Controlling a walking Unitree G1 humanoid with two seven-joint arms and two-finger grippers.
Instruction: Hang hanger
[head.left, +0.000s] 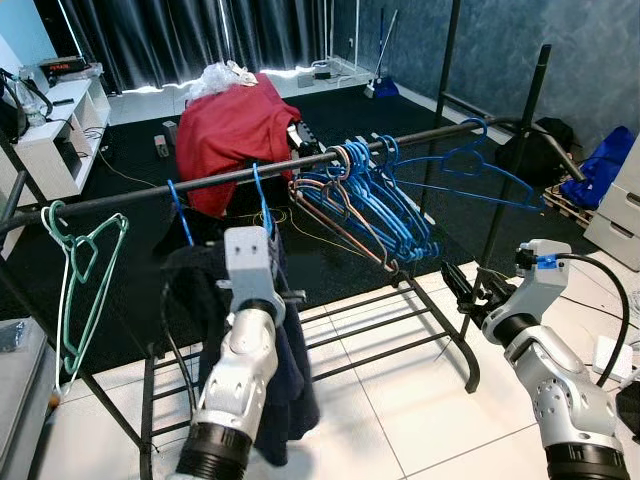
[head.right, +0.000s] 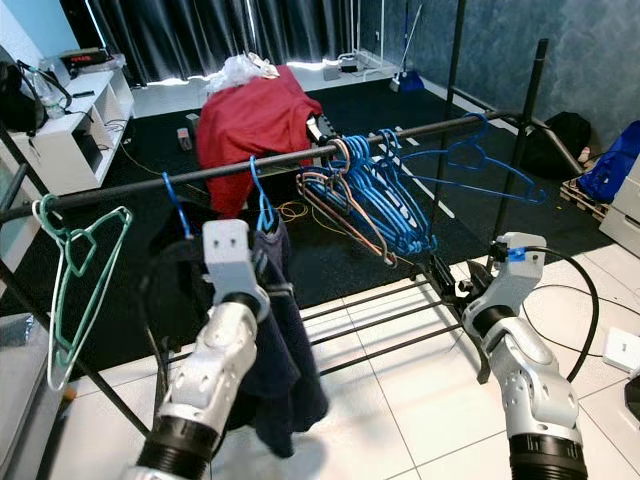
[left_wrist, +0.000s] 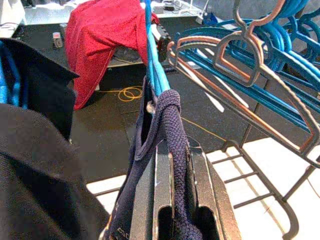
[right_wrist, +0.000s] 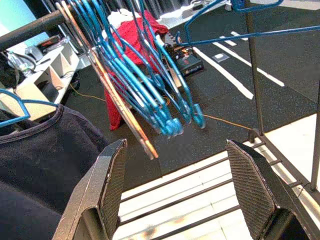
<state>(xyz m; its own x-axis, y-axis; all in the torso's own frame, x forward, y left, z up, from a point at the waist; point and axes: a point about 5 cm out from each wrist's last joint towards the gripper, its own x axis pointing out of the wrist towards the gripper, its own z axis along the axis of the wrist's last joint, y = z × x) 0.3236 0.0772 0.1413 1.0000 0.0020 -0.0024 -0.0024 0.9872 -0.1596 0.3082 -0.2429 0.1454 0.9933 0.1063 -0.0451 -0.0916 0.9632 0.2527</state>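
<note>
A black clothes rail (head.left: 130, 195) crosses in front of me. A blue hanger (head.left: 262, 205) carrying a dark navy garment (head.left: 295, 390) has its hook over the rail. My left gripper (left_wrist: 172, 155) is raised just under the rail, shut on the navy fabric (left_wrist: 172, 120) at the hanger's neck; in the left eye view its wrist block (head.left: 250, 262) covers the fingers. Lower on the right, my right gripper (head.left: 462, 283) is held open with nothing between its fingers (right_wrist: 107, 185), pointing toward the bunch of blue hangers (head.left: 385, 205).
A green hanger (head.left: 85, 270) hangs at the rail's left end, and a lone blue hanger (head.left: 480, 170) at its right end. A red cloth (head.left: 235, 130) is draped behind. The rack's base bars (head.left: 400, 320) cross the tiled floor. A white shelf (head.left: 55, 130) stands far left.
</note>
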